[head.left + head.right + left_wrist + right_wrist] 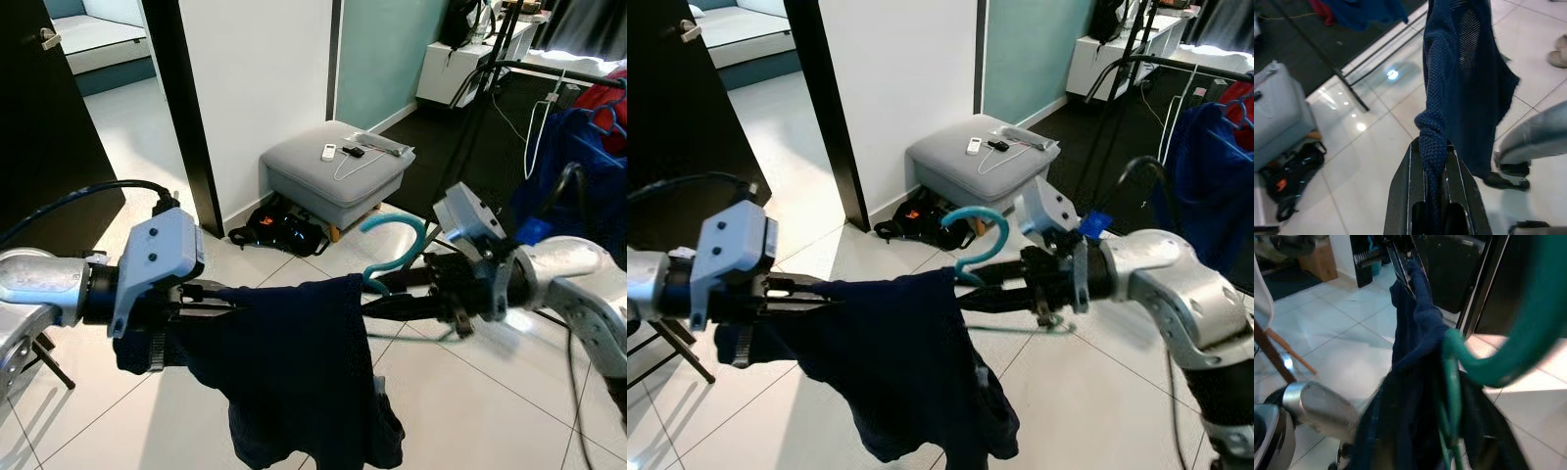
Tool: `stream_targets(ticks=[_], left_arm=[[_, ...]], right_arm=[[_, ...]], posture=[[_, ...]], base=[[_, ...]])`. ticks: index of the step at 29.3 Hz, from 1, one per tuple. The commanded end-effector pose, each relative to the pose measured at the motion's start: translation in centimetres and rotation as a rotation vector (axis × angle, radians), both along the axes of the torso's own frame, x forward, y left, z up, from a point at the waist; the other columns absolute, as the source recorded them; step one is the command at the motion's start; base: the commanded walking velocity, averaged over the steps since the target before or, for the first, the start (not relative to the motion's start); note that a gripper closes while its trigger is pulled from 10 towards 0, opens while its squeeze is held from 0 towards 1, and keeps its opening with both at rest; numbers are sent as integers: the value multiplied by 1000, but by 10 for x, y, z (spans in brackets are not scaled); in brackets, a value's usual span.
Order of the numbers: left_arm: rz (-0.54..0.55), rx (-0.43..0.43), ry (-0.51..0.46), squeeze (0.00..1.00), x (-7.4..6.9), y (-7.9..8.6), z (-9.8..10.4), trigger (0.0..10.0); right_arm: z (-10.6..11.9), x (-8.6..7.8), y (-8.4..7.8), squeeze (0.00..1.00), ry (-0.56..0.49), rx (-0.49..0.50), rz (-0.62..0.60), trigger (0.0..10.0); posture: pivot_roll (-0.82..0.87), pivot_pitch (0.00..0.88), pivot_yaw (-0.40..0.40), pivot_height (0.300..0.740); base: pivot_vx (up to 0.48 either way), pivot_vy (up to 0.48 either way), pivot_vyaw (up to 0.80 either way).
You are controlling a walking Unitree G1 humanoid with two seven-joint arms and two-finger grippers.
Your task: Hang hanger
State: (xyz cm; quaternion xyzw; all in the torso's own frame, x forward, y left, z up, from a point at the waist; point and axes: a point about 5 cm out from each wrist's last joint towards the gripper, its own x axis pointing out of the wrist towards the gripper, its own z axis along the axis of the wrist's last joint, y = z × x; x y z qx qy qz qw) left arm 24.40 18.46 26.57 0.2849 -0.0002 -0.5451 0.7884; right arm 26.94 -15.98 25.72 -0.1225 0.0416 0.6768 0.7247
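Hanger – the teal one – sits mid-air between both arms with a navy shirt draped on it. Right gripper looks clamped on its neck, hook up; left gripper pinches the shirt's shoulder, probably to stop it sliding off. Clothes rack stands off to the right, past a grey ottoman.

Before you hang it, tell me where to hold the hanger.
Grip the hanger at its neck, just under the teal hook, coming from the right, where the right gripper is. The shirt drapes only one arm; the hook must stay free.
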Motion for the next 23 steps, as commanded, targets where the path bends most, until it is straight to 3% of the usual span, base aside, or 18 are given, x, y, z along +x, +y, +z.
stream_targets(ticks=[1,5,7,8,10,14,15,16,19,20,21,22,23], left_arm=[[52,-36,-66,0,7,5,8,0],[82,-63,-98,0,11,10,14,0],[120,-56,-117,0,15,20,16,0],[120,-56,-117,0,15,20,16,0],[143,-48,-126,0,17,26,18,0],[147,-48,-128,0,17,28,19,0],[153,-45,-130,0,17,30,19,0],[153,-45,-130,0,17,30,19,0],[194,-41,-156,0,20,39,22,0],[201,-43,-166,0,21,41,25,0],[205,-52,-179,0,22,43,28,0],[205,-52,-179,0,22,43,28,0],[207,-64,-192,0,22,44,31,0]], right_arm=[[5,2,-4,1000,-12,41,-24,10000],[6,4,-13,1000,-1,78,-68,10000],[12,8,-42,1000,-14,112,-185,10000],[12,8,-42,1000,-14,112,-185,10000],[19,9,-66,1000,-35,150,-287,10000],[22,8,-74,1000,-43,167,-320,10000],[28,9,-89,1000,-67,214,-398,10000],[28,9,-89,1000,-67,214,-398,10000],[39,-1,-131,1000,-104,422,-573,10000],[34,-5,-133,596,-81,448,-575,10000],[24,-9,-131,78,-46,431,-566,10000],[24,-9,-131,78,-46,431,-566,10000],[12,-12,-127,0,-5,388,-557,10000]], posture=[[-25,0,5,740],[-25,0,5,740],[-25,0,5,740],[-25,0,5,740],[-31,0,12,740],[-31,0,12,740],[-40,0,16,740],[-40,0,16,740],[-42,0,15,740],[-46,0,18,740],[-47,0,20,740],[-47,0,20,740],[-48,0,21,740]], base=[[0,0,0],[0,0,0],[0,0,0],[0,0,0],[0,0,0],[0,0,0],[0,0,0],[0,0,0],[0,0,0],[0,0,0],[0,0,0],[0,0,0],[0,0,0]])
